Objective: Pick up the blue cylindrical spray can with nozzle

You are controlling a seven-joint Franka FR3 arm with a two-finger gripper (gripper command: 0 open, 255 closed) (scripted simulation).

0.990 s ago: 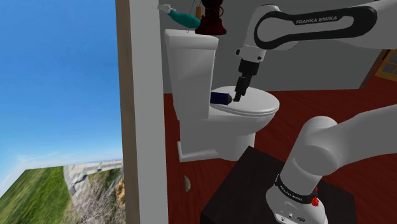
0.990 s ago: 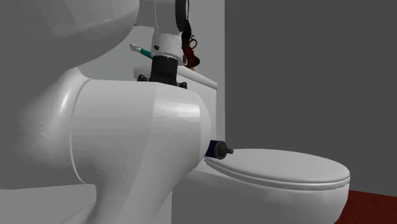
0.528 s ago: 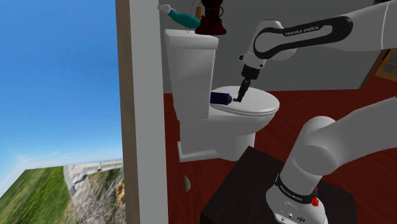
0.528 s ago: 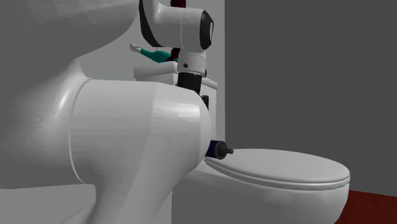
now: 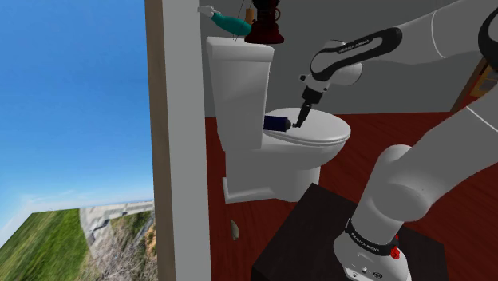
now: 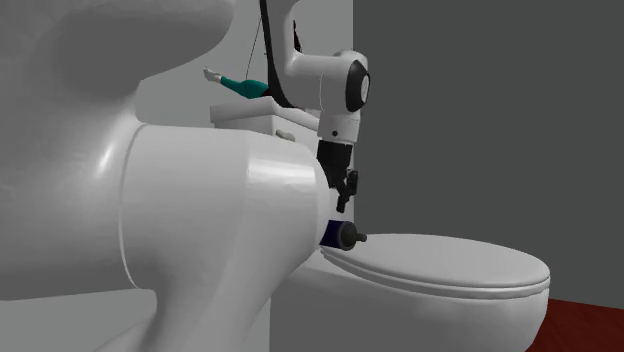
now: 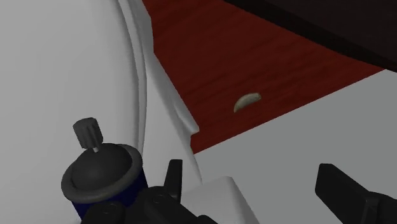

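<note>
**Jaws wide open, hanging right by the can on the toilet lid**

Starting closest to me, there's the dark box stand (image 5: 311,231) at the shoulder view's lower right. My white arm (image 5: 415,172) climbs off it and stretches up and left over the red-brown wooden floor (image 5: 399,136). A small pale crescent-shaped scrap (image 5: 233,231) lies on that floor beside the toilet base.

Out at the end of the arm, the jaws point down over the back of the white toilet lid (image 5: 323,132). In the wrist view the black fingers (image 7: 347,189) stand well apart, and I've got nothing between them.

And there's the target, the dark blue cylindrical spray can (image 7: 102,184) with its black cap and little knurled nozzle. It's lying on its side at the rear of the lid, hard up by the tank, just outside one finger and not between the two. The shoulder view has the can (image 5: 276,123) just to the left of the fingertips. In the second exterior view the can (image 6: 333,235) sits right under them, nozzle poking toward that view's right. I can't tell whether a finger touches it.

Behind it rises the white toilet tank (image 5: 239,88). A teal bottle with a white tip (image 5: 227,22) lies on top, next to a dark red vase-shaped object (image 5: 265,24).
</note>
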